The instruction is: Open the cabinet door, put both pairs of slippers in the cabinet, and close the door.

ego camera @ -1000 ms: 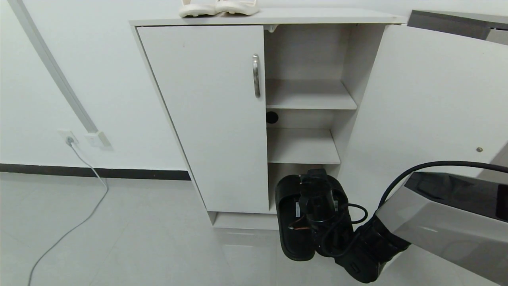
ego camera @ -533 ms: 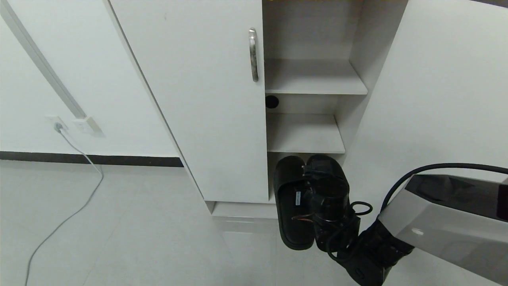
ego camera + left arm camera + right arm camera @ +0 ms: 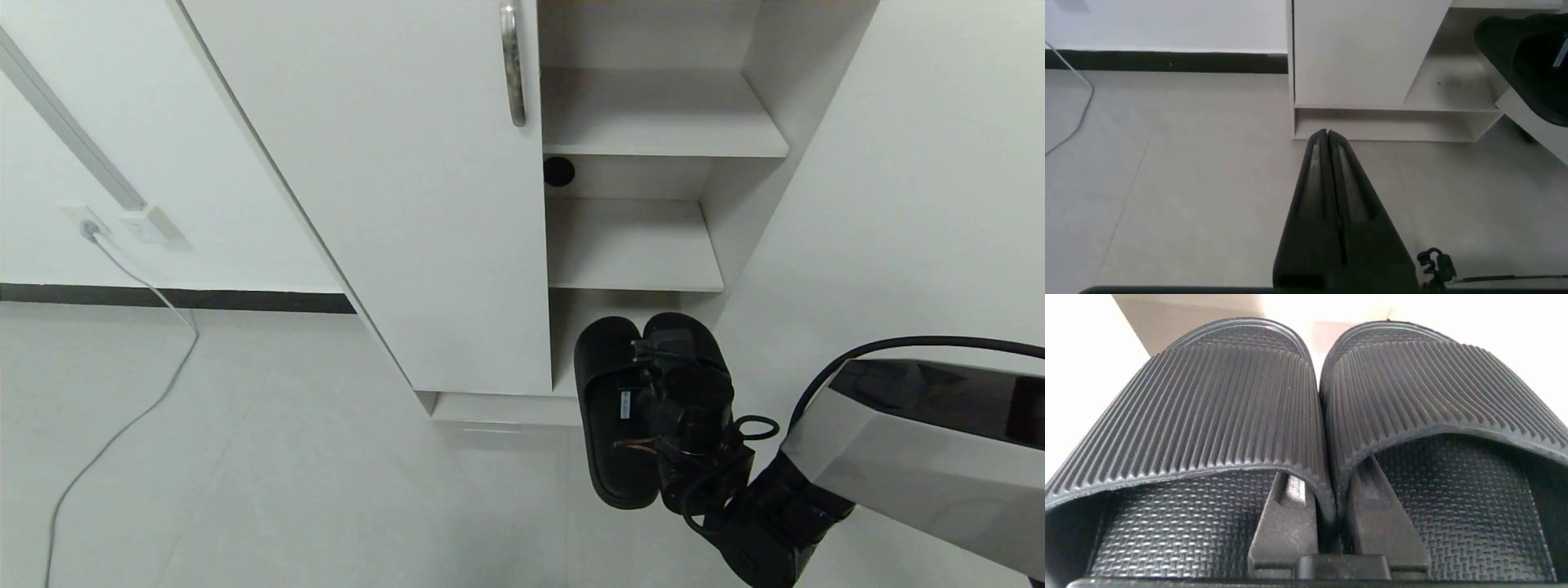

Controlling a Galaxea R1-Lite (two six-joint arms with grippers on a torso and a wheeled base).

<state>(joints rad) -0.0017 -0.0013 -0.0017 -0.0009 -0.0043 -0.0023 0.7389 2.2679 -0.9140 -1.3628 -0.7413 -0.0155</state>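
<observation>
In the head view, your whole picture has shifted over the last second: the cabinet (image 3: pixel 637 245) now sits higher and larger in frame and its top has gone out of frame. That is the camera moving, not the furniture. The black slippers (image 3: pixel 612 425) hang in about the same spot in the picture as before, toes pointing at the cabinet and just overlapping its lowest opening, heels still out over the floor (image 3: pixel 286 474). The right door (image 3: pixel 898 204) stands swung wide and the left door (image 3: pixel 392 204) is shut, so I judge you are raising this pair towards the shelf above the bottom board. It is not set down yet. The right gripper (image 3: pixel 653 363) comes in from the heel side, its fingers buried between the two slippers. In the left wrist view, the left gripper (image 3: pixel 1327 155) has its two fingers pressed flat together with nothing between them. It hangs above bare floor, in front of the cabinet's base, with one slipper's edge (image 3: pixel 1535 57) showing off to the side. In the right wrist view, the right gripper (image 3: pixel 1331 518) has one finger (image 3: pixel 1286 518) inside each slipper, under the ribbed straps (image 3: pixel 1241 400). The fingers are drawn close and pinch the two touching inner walls, so the pair is carried side by side as one.
</observation>
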